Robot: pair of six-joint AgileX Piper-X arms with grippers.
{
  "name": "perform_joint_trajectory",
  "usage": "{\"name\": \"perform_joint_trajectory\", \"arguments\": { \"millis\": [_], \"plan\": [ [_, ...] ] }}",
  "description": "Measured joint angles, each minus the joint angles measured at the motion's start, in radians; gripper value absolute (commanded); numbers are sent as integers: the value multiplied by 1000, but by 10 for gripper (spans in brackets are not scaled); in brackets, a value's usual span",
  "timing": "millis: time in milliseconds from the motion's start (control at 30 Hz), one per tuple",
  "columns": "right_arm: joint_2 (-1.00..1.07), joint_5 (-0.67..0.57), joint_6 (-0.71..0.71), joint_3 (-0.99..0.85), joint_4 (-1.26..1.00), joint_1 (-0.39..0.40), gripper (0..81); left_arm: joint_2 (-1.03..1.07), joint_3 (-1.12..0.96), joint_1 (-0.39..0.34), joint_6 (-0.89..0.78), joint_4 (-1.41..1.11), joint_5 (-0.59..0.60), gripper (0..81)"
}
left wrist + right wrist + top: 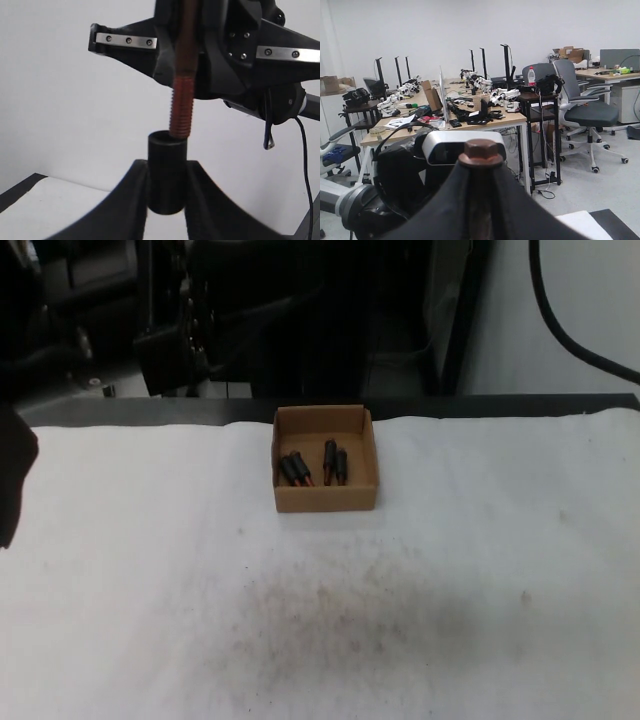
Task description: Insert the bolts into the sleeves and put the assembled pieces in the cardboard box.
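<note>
Left wrist view: left hand (pixel 166 192) clamps sleeve (pixel 166 160), right hand (pixel 192 60) clamps bolt (pixel 181 107); high view: cardboard box (pixel 325 498).

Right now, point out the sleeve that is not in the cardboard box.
The sleeve in the left claw, a bolt at its mouth; the others lie in the cardboard box.

The copper bolt (pixel 182 107) dips its threaded tip into an upright black sleeve (pixel 166 172); assembled pieces (pixel 330 460) lie in the cardboard box (pixel 325 498).

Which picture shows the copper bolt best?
The left wrist view: the bolt shows its threaded shank, tip in the sleeve mouth. The right wrist view shows its hex head end-on. The high view looks at the cardboard box.
</note>
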Motion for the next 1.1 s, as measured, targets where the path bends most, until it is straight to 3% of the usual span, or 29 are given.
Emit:
{"name": "perform_joint_trajectory", "arguments": {
  "millis": [1100],
  "plan": [
    [-15,0,-65,-9,45,2,8,12,-8,0,-52,-76,18,2]
  ]
}}
